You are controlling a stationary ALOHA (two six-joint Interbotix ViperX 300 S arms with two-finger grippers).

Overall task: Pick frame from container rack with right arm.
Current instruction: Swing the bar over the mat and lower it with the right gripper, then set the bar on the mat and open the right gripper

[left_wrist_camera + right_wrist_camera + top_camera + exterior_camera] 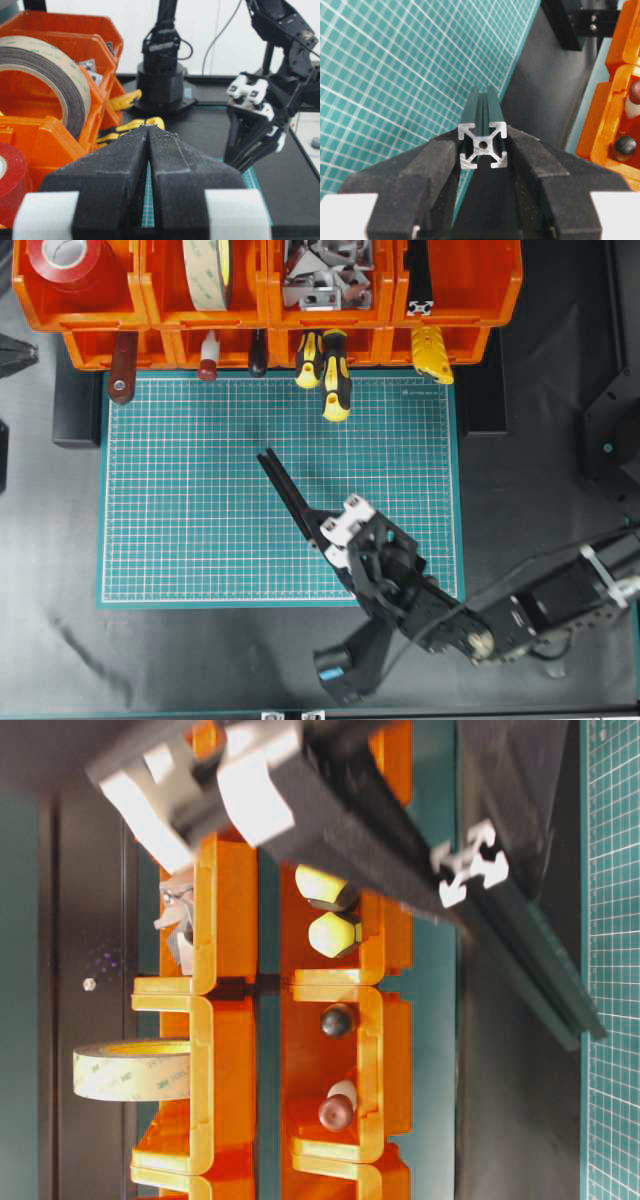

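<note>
The frame (285, 490) is a thin black slotted bar held over the middle of the green mat (180, 500), pointing away towards the upper left. My right gripper (322, 532) is shut on its near end. In the right wrist view the silvery square cut end of the frame (483, 145) sits clamped between the black fingers (437, 160) of the right gripper (483, 150). The orange container rack (160, 315) stands along the far edge of the mat, apart from the frame. My left gripper (149, 131) is shut on nothing, off to the left beside the rack.
A second black bar (420, 285) lies in the rack's top right bin. Yellow-and-black screwdrivers (335, 380) and other tool handles (122, 370) stick out of the lower bins over the mat's far edge. Tape rolls (205, 270) and metal brackets (325, 275) fill the other bins.
</note>
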